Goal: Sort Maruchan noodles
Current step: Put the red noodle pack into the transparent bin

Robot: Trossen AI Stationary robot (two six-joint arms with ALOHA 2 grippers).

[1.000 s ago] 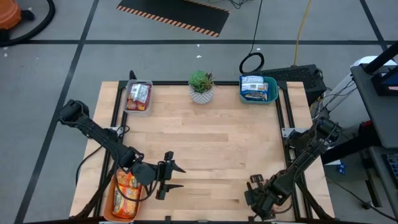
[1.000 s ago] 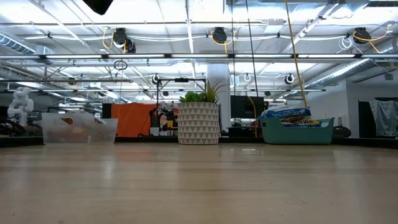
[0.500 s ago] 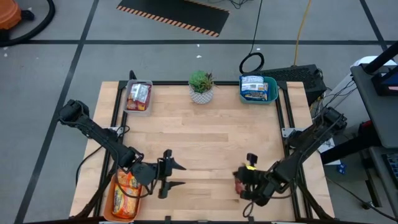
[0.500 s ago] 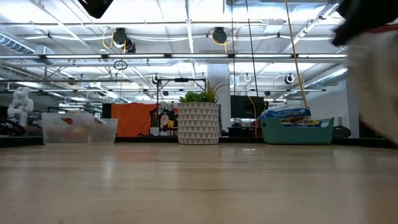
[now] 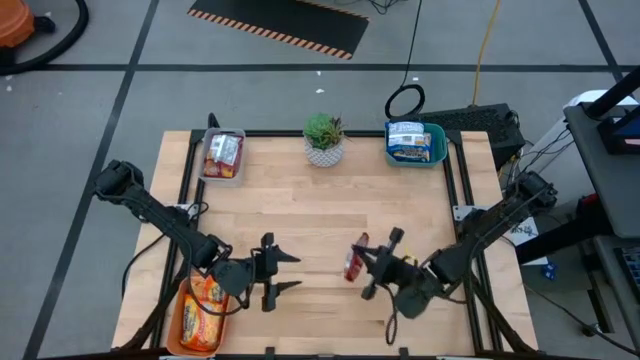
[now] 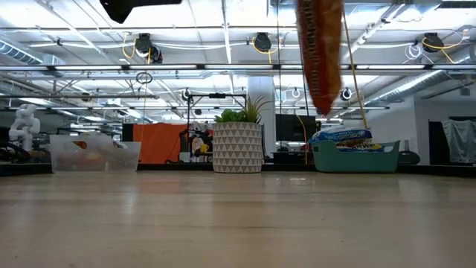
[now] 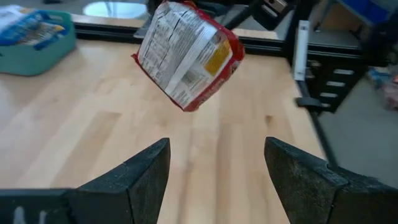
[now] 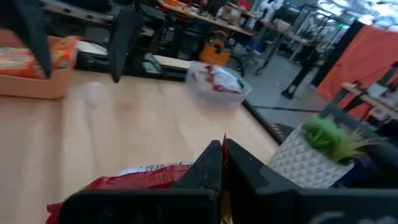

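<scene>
The right pincer (image 5: 366, 268) is pressed together on the edge of a red-and-silver plastic ramen packet (image 5: 355, 258), which hangs clear above the pale wooden worktop (image 5: 330, 215) near its front middle; pinching one edge lets the flat packet dangle freely so it can be carried over the board without dragging. The left wrist view shows the same packet (image 7: 187, 53) tilted in the air, its printed back facing that camera. The left pincer (image 5: 276, 272) is spread and holds nothing, near the front left beside the orange plastic tray (image 5: 183, 322) of orange-yellow packets (image 5: 205, 305), seemingly waiting its turn or ready to receive. Red packets already lie in the clear plastic tray (image 5: 206, 170) at the back left, and blue-white packets (image 5: 407, 138) fill the teal plastic tray (image 5: 437, 150) at the back right, so the trays sort by wrapper colour. By that logic the held packet probably belongs in the clear tray. A small green plant in a white patterned pot (image 5: 323, 140) stands between those two rear trays.
</scene>
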